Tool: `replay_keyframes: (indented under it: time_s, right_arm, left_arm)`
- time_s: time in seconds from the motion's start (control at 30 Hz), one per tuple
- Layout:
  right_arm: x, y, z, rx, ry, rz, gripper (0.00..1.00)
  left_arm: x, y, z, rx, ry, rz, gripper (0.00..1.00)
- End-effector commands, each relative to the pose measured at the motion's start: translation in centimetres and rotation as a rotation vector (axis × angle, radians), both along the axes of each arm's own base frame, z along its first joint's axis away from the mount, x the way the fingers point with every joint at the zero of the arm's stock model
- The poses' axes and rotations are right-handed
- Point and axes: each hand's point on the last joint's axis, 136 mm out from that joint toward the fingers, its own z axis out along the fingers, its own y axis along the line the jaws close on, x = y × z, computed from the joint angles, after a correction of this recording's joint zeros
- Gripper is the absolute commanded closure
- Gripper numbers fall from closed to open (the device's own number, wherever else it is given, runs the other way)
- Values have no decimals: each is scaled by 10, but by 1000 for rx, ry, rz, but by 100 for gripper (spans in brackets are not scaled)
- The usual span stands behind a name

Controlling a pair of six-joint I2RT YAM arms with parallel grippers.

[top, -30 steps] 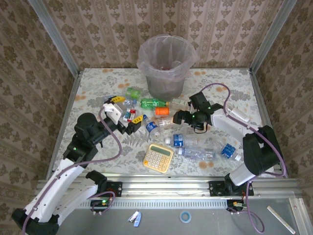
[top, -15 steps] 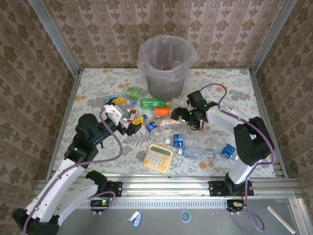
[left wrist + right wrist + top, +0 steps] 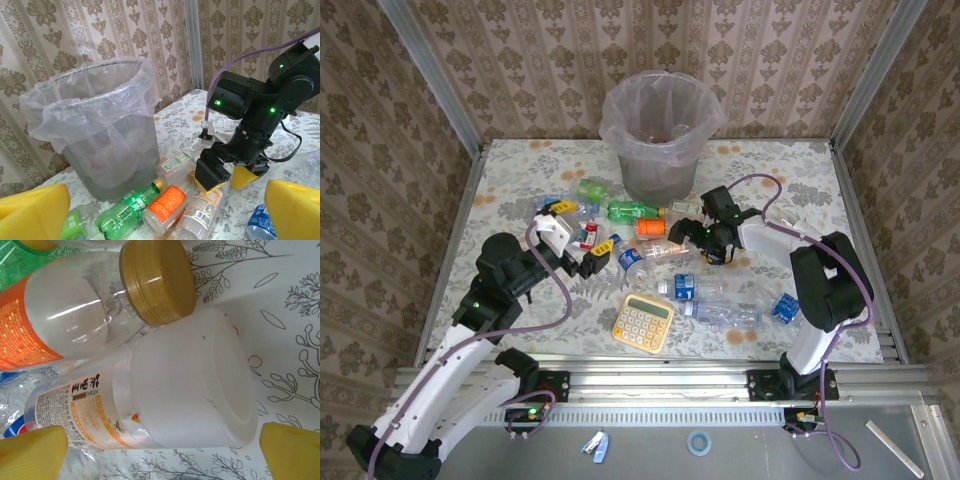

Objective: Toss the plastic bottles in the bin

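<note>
The bin (image 3: 660,135), a grey mesh basket with a pinkish liner, stands at the back of the table. Several plastic bottles (image 3: 642,228) lie in front of it: a green one (image 3: 125,210), an orange-labelled one (image 3: 170,206) with a gold cap (image 3: 156,280), and a clear white-labelled one (image 3: 187,382). My right gripper (image 3: 695,238) is open low over this cluster, its yellow fingertips (image 3: 292,450) on either side of the white-labelled bottle's end. My left gripper (image 3: 582,225) is open just left of the cluster, nothing between its pads (image 3: 32,210).
A yellow calculator (image 3: 643,322) lies near the front edge. More crushed bottles (image 3: 720,305) with blue labels sit at the front right. Patterned walls and metal posts close in the table on three sides. The right gripper (image 3: 231,179) faces the left wrist camera.
The right arm has swung left and lowered its gripper onto the bottle cluster. The left gripper has hardly moved. Both stay open.
</note>
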Motion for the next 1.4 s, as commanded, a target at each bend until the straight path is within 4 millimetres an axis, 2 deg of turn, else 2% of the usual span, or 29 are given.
replay_keyframes:
  time_s: [0.0,0.3,0.53,0.8,0.93,1.17,1.37]
  right_arm:
    - [11,3,-3,27,12,-35,0]
    - [16,1,-11,10,28,-57,0]
    - [10,-1,-26,-10,68,-55,0]
    - [2,-11,-30,-66,67,-32,3]
    - [-4,-16,-26,-91,55,-18,5]
    - [-11,-36,-7,-191,0,4,5]
    - [-15,-28,6,-182,-25,21,3]
  left_arm:
    - [0,3,7,-24,-26,10,0]
    - [0,4,6,-20,-28,16,0]
    - [1,4,5,-18,-26,20,0]
    - [1,5,5,-17,-27,19,0]
    - [0,5,5,-15,-30,19,0]
    - [0,5,6,-16,-33,20,0]
    - [0,5,6,-16,-33,21,0]
